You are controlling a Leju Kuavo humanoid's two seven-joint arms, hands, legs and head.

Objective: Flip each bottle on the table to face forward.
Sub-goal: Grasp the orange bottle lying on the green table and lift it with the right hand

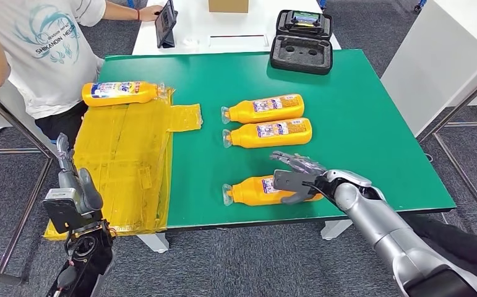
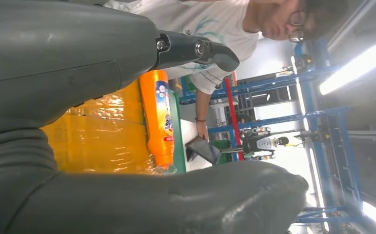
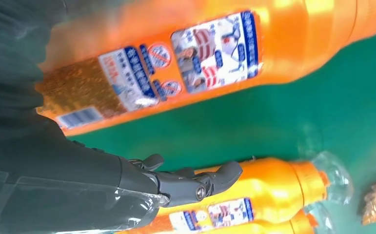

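Note:
Several orange bottles lie on their sides on the green table (image 1: 359, 124), caps to the left. Two lie side by side mid-table (image 1: 263, 108) (image 1: 270, 132). A third (image 1: 121, 93) rests on the yellow wrap at the far left, and it appears as the orange bottle (image 2: 156, 117) in the left wrist view. The nearest bottle (image 1: 251, 190) (image 3: 215, 53) lies by the front edge. My right hand (image 1: 297, 176) is over its base end, fingers (image 3: 195, 183) spread beyond it and thumb on its near side, with no firm grip visible. My left hand (image 1: 75, 195) hangs open off the table's left front corner.
A flattened yellow plastic-wrapped sheet (image 1: 124, 161) covers the table's left part. A black foam case (image 1: 302, 52) stands at the far edge. A person (image 1: 44, 43) stands at the far left holding a tablet (image 1: 166, 23). A white table lies behind.

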